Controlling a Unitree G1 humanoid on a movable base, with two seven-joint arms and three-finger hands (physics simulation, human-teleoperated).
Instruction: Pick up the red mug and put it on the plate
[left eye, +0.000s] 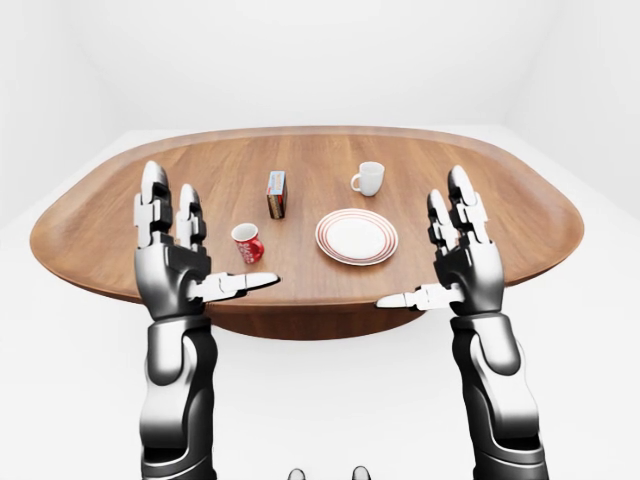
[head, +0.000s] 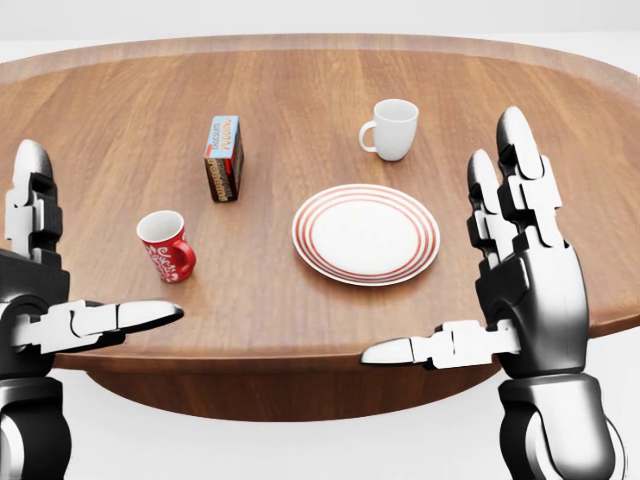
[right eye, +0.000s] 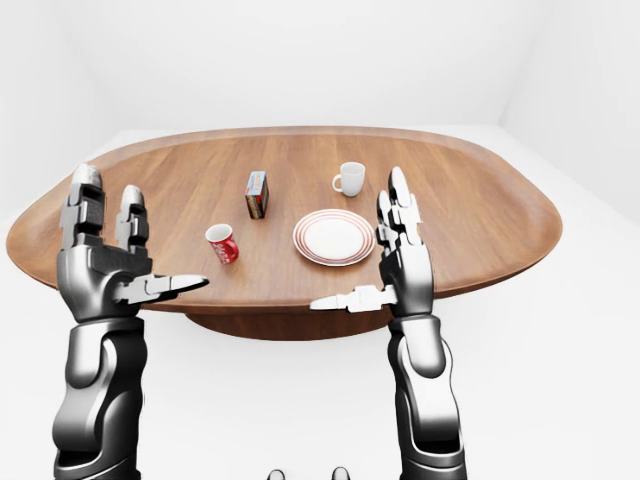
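The red mug (head: 167, 246) with white markings stands upright on the wooden table (head: 300, 100), left of the red-rimmed white plate (head: 366, 233). The plate is empty. My left hand (head: 60, 290) is open and empty at the left edge of the head view, below and left of the mug, its thumb pointing right. My right hand (head: 490, 290) is open and empty at the lower right, below and right of the plate, at the table's near edge. Neither hand touches anything.
A white mug (head: 393, 129) stands above the plate in the head view. A small upright box (head: 223, 158) stands above and right of the red mug. The oval table's near edge (head: 300, 360) runs between my hands. White floor and walls surround it.
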